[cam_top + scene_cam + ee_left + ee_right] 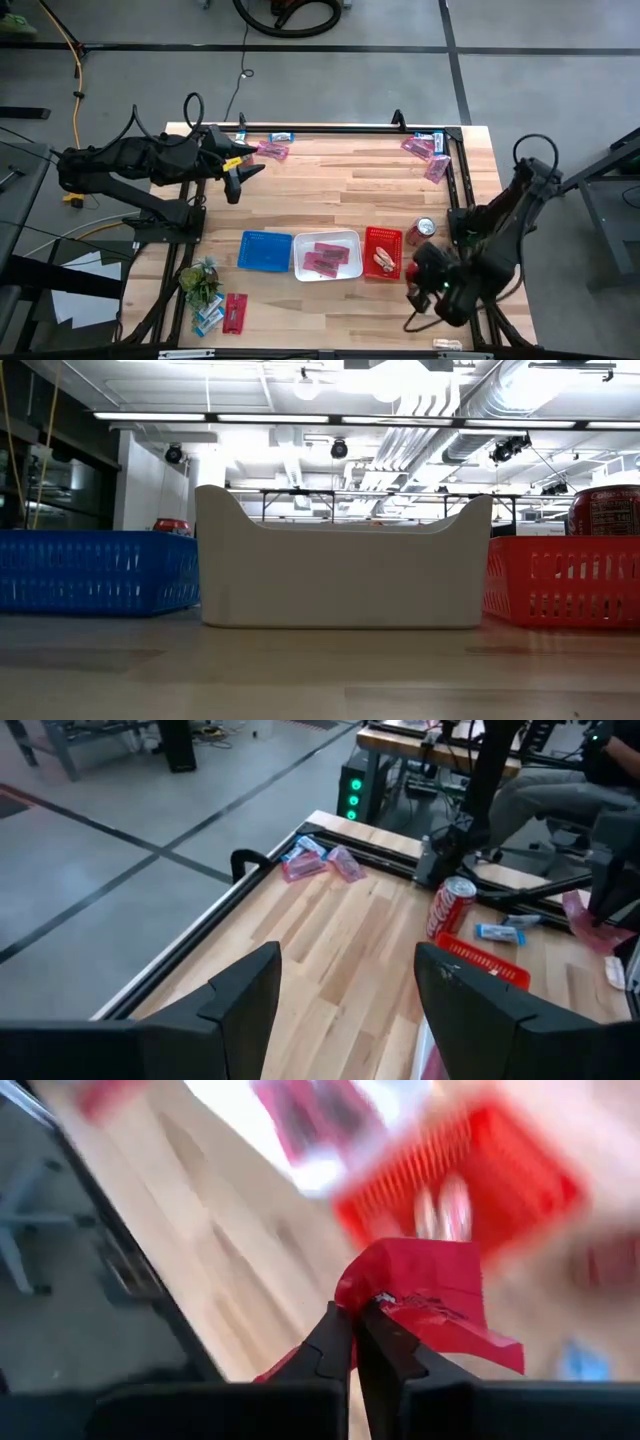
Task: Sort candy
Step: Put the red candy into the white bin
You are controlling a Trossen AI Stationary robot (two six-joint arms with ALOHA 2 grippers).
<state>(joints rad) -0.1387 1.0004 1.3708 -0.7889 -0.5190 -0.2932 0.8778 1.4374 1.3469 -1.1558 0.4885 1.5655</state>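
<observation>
At the near right corner of the wooden surface, the right gripper has its fingers pinched tight on a red candy packet, held just beside the red tray, which has candy in it. The white tray in the middle holds pink packets; the blue tray sits touching it on the other side. A red soda can stands just beside the red tray. The left gripper hovers over the far left of the surface, fingers partly open, nothing between them. More candy lies loose (4 spots): far left edge, far right corner, near right corner, and the near left corner by a small green plant.
</observation>
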